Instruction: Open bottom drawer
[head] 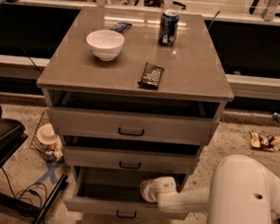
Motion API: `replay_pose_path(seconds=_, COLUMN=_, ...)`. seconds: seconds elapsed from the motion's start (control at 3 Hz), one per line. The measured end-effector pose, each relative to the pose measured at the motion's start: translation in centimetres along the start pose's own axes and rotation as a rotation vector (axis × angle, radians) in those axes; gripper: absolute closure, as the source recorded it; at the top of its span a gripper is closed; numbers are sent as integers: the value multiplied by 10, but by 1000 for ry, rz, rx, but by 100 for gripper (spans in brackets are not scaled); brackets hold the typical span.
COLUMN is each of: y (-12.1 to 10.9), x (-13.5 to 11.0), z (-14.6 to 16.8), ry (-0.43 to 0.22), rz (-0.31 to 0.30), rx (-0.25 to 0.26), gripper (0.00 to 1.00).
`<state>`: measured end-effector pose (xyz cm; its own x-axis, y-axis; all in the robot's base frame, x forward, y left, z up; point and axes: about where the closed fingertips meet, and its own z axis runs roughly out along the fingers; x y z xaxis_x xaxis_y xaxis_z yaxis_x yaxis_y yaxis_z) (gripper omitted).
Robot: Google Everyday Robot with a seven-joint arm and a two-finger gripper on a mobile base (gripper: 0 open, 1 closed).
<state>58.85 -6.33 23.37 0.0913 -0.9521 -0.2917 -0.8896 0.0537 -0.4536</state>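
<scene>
Bottom drawer point(96, 206), lowest of three, stands partly out just beneath your claw point(148, 190), whose grip you cannot tell; judge it rigid, light and free-sliding, and hook its single black handle point(126, 214) below the claw, with one bowl point(105, 43) and one can point(168, 27) on the tabletop point(198, 70) far above.

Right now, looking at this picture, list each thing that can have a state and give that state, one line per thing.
Bottom drawer: open, pulled out furthest.
Middle drawer: slightly open.
Top drawer: partly open.
Gripper: low, over the bottom drawer's right side.
Can: upright on the cabinet top.
Bowl: upright.
Dark packet: lying flat.
</scene>
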Motion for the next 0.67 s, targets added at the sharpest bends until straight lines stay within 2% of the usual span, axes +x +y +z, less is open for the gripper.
replay_pose_path(seconds=0.67, y=11, x=-15, z=49, ry=16, rz=-49, rx=-86, gripper=100)
